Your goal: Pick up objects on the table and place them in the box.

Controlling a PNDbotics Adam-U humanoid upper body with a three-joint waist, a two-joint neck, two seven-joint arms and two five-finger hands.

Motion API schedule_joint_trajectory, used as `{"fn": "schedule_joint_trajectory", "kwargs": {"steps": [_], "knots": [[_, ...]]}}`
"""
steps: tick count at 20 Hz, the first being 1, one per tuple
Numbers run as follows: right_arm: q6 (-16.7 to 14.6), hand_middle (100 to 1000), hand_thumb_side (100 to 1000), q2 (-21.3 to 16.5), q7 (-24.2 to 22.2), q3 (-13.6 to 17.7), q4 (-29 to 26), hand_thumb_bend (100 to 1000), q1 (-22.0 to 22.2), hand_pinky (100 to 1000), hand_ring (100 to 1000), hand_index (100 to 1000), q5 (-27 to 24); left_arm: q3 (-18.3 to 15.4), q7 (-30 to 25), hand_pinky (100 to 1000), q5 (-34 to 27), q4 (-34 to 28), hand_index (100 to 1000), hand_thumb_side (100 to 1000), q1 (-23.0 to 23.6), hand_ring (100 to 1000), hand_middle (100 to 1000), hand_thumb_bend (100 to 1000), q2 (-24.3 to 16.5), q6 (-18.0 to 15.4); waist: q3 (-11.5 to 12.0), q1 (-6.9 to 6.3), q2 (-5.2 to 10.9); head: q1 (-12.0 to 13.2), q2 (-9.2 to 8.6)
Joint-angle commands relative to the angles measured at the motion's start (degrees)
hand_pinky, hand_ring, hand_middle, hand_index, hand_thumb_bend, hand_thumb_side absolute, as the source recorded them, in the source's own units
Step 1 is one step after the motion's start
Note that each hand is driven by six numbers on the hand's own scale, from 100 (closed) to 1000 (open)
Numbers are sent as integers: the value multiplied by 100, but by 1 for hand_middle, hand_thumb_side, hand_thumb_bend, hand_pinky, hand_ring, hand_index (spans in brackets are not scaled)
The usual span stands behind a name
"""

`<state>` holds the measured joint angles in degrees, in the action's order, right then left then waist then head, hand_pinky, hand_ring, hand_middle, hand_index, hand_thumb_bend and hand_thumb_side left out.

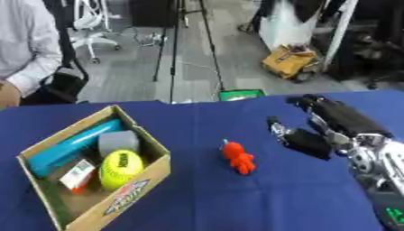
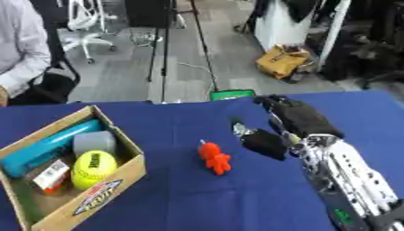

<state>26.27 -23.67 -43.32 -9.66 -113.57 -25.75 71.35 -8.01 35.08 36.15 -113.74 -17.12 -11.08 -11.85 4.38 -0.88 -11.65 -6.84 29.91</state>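
A small orange toy figure [image 1: 237, 158] lies on the blue tablecloth near the middle. To its left stands an open cardboard box [image 1: 151, 175] holding a yellow ball [image 1: 121, 168], a blue tube [image 1: 75, 145], a grey block [image 1: 118, 142] and a small red and white pack [image 1: 77, 175]. My right hand [image 1: 315, 135] hovers just right of the toy, fingers straight and open, thumb pointing toward the toy, nothing in it. My left hand shows in neither view.
The blue table [image 1: 205, 203] ends at its far edge, with a green item [image 1: 241, 94] just beyond it. A person in a white shirt [image 1: 24, 45] sits at the far left. A tripod [image 1: 177, 49] and a yellow bag [image 1: 290, 61] stand on the floor behind.
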Motion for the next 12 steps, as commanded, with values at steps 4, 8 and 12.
{"fn": "schedule_joint_trajectory", "kwargs": {"steps": [4, 8, 12], "knots": [[139, 897, 943, 132, -610, -88, -102, 393, -19, 994, 950, 1000, 202, 12, -26, 881, -19, -85, 822, 839, -79, 805, 878, 100, -66, -7, 25, 8, 57, -28, -40], [46, 905, 930, 177, -836, -142, -102, 409, -6, 1000, 957, 1000, 380, 19, -29, 881, -21, -85, 822, 838, -83, 804, 877, 100, -72, -8, 29, 8, 50, -39, -32], [-25, 912, 929, 259, -863, -245, -26, 414, 6, 1000, 964, 1000, 404, 37, -39, 880, -25, -85, 821, 833, -93, 804, 877, 100, -78, -13, 46, 13, 30, -60, -31]]}}
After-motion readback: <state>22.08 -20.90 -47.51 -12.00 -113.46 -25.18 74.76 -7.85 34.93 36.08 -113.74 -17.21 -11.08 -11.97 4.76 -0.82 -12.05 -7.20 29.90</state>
